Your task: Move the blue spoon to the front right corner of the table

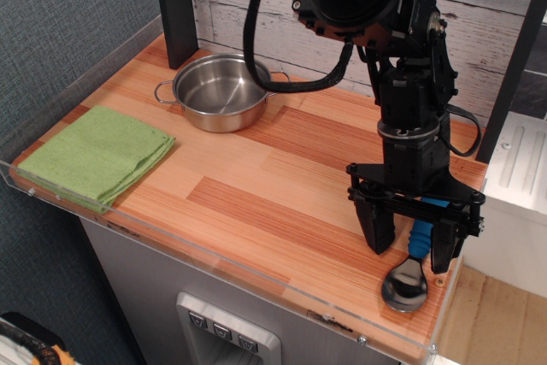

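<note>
The blue spoon [412, 264] lies flat on the table [256, 177] at its front right corner, metal bowl toward the front rim, ribbed blue handle pointing back under the arm. My gripper [413, 249] hangs straight above the spoon's handle with its two black fingers spread wide, one on each side of the spoon. The fingers hold nothing. The upper part of the handle is hidden behind the gripper body.
A steel pot [220, 91] stands at the back left. A folded green cloth [98, 154] lies at the front left. A clear acrylic rim runs along the front edge. A dark post [175, 6] rises at the back left, a white unit [521, 203] stands beyond the right edge.
</note>
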